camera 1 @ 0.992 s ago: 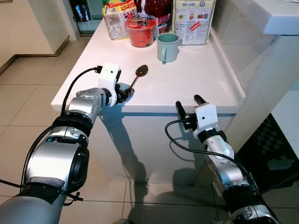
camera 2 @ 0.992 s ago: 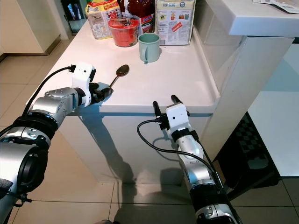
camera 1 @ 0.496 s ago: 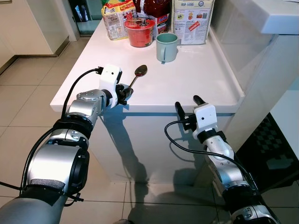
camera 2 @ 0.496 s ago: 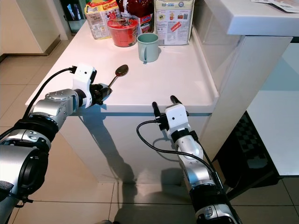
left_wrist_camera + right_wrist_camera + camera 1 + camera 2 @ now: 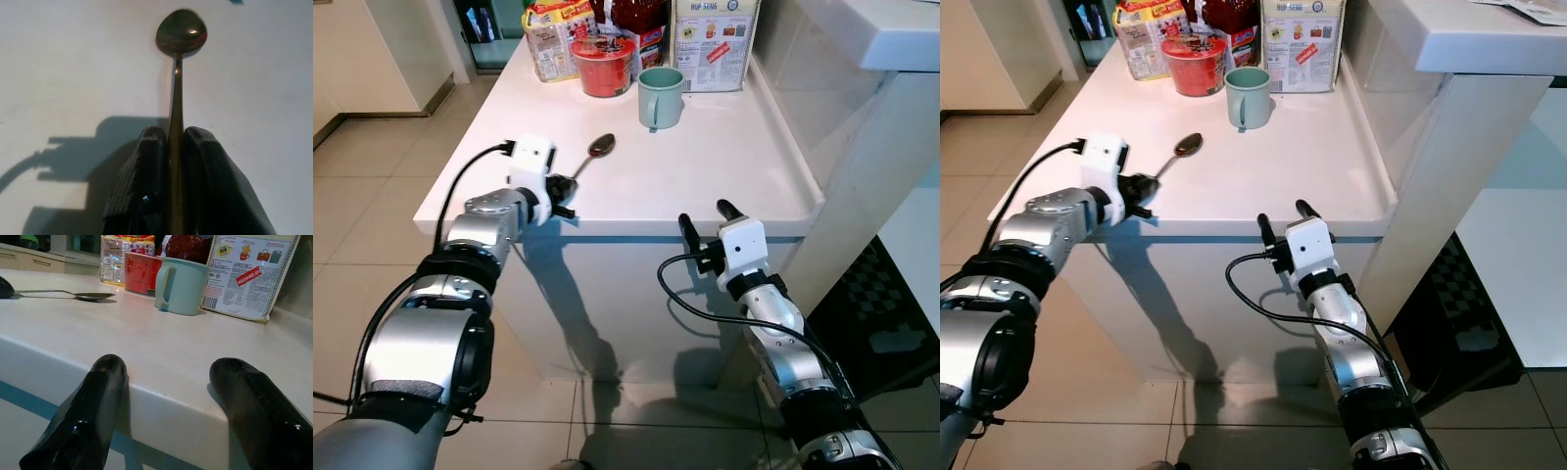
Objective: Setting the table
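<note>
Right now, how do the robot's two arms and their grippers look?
Both arms are silver metal segments with black joints. Each wrist carries a white box-shaped housing, and a black cable loops from it back along the arm. The left gripper and the right gripper each have two long black fingers, glossy with rounded tips.

A white table (image 5: 724,166) stands on a beige tiled floor (image 5: 372,206), casting a shadow below. A white ledge (image 5: 901,39) rises on the right; cream cabinets (image 5: 352,59) line the left.
</note>
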### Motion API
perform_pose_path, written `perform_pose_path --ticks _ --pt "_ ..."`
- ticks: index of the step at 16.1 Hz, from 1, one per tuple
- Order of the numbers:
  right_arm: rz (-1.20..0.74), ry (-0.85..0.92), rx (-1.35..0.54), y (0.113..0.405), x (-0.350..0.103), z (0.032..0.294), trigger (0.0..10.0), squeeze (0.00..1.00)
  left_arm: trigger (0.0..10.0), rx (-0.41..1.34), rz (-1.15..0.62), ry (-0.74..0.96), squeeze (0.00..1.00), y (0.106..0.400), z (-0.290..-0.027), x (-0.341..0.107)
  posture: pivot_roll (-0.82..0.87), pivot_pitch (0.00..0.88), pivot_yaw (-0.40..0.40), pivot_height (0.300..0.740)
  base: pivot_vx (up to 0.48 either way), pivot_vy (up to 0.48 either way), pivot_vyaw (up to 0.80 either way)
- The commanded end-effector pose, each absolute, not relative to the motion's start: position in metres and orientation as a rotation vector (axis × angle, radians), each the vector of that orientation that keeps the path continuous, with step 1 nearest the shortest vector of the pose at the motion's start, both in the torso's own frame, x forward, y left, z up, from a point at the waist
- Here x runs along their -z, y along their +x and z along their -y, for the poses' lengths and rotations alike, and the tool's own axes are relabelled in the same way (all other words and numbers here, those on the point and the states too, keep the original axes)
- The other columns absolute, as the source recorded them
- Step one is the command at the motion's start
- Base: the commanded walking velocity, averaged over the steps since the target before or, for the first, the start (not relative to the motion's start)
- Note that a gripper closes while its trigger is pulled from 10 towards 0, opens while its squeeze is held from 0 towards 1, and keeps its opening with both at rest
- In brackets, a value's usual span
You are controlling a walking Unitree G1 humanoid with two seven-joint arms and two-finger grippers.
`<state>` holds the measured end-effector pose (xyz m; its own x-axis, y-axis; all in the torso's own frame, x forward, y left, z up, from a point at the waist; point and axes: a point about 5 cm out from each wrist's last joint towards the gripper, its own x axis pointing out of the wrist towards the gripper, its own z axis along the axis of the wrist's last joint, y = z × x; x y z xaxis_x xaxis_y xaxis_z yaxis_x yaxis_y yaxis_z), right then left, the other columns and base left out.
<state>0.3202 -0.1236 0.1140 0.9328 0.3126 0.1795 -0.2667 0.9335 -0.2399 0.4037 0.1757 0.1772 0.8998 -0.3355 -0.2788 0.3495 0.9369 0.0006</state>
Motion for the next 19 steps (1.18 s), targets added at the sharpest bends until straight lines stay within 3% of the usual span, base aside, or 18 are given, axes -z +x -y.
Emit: perform_pose_path --ticks 1,4,9,10,11,19 --pt "0.19 -0.221 -0.306 0.321 -0.111 0.123 10.0 0.0 0.0 0.343 -0.212 0.039 0.0 0.406 -0.18 -0.193 0.03 0.069 0.063 0.74 0.0 0.0 0.0" --pt "0.19 -0.223 -0.309 0.322 -0.111 0.122 10.0 0.0 0.0 0.35 -0.098 0.008 0.0 0.409 -0.179 -0.226 0.03 0.065 0.061 0.74 0.0 0.0 0.0" --pt "0.191 -0.224 -0.315 0.322 -0.111 0.122 10.0 0.0 0.0 0.38 -0.073 0.067 0.0 0.407 -0.174 -0.236 0.04 0.067 0.056 0.74 0.0 0.0 0.0" --pt "0.191 -0.224 -0.315 0.322 -0.111 0.122 10.0 0.0 4.5 0.382 -0.094 0.09 0.0 0.407 -0.173 -0.233 0.04 0.068 0.055 0.74 0.0 0.0 0.0" --pt "0.192 -0.225 -0.317 0.323 -0.112 0.121 10.0 0.0 10.0 0.375 -0.115 0.12 1.0 0.407 -0.172 -0.228 0.04 0.069 0.055 0.74 0.0 0.0 0.0" --pt "0.192 -0.223 -0.307 0.322 -0.111 0.122 10.0 0.0 10.0 0.371 -0.204 0.181 1.0 0.407 -0.178 -0.213 0.03 0.075 0.065 0.74 0.0 0.0 0.0"
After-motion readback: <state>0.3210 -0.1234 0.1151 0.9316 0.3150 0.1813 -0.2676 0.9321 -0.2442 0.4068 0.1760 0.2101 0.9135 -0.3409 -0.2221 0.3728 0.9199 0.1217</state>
